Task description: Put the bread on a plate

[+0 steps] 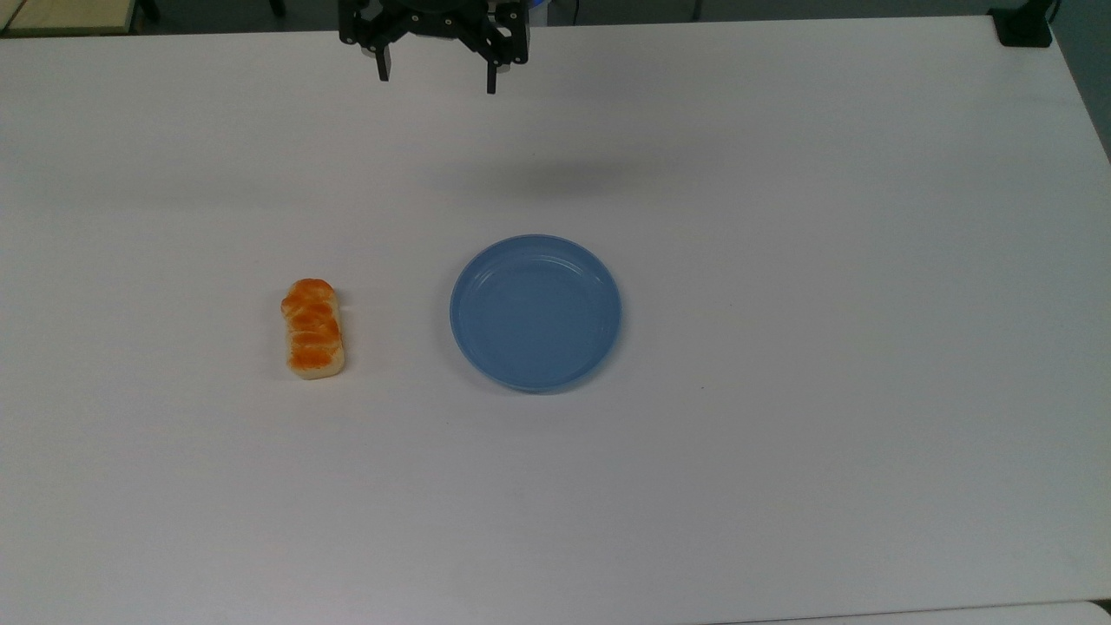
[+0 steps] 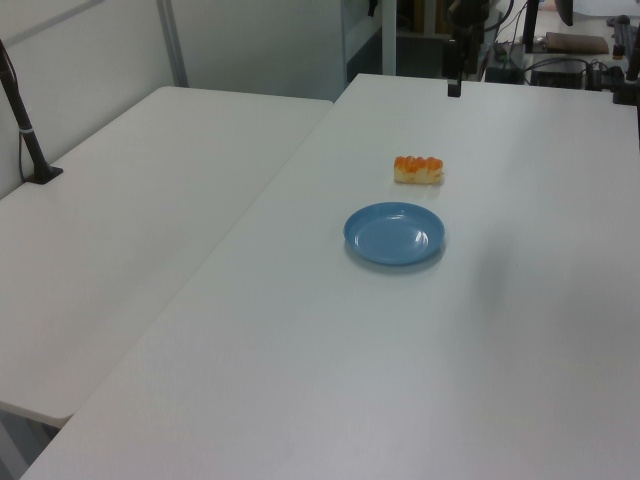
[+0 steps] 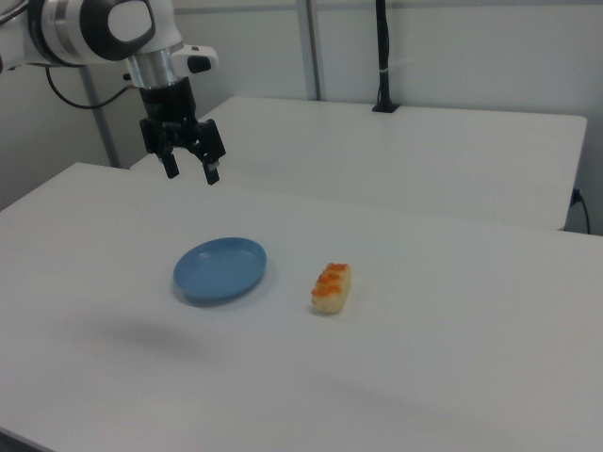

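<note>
Overhead, tool [image 1: 437, 80] hung empty, fingers wide, well apart from bread [image 1: 313, 328] beside plate [image 1: 535, 312] on surface [image 1: 781, 434]; best pinched across its narrow sides.

Claw [image 1: 437, 80] body cut by top view's upper edge, arm out of frame
</note>
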Controlling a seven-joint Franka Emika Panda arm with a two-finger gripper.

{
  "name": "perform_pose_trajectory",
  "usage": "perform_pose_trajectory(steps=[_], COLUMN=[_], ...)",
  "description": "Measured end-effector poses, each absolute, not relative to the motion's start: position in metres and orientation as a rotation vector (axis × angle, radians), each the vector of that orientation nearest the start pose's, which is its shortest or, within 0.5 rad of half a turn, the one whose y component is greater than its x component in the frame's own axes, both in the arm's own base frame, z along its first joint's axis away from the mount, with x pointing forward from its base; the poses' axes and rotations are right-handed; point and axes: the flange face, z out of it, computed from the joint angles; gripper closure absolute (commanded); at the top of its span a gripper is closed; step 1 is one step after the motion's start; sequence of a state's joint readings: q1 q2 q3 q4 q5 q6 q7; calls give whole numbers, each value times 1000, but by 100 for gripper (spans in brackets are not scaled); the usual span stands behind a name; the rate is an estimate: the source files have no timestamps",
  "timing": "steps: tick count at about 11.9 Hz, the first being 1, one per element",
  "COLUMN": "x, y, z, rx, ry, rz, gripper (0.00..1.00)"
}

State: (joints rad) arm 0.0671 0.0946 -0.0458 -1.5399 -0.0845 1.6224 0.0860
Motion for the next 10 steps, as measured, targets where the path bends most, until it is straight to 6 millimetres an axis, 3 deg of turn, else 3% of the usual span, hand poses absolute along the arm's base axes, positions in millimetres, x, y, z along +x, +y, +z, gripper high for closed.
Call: perform_pose_trajectory(steps=[10], x=[586], y=[-1], z=[587], rx=[-3230], ry=[95], rz=[24], gripper=[0])
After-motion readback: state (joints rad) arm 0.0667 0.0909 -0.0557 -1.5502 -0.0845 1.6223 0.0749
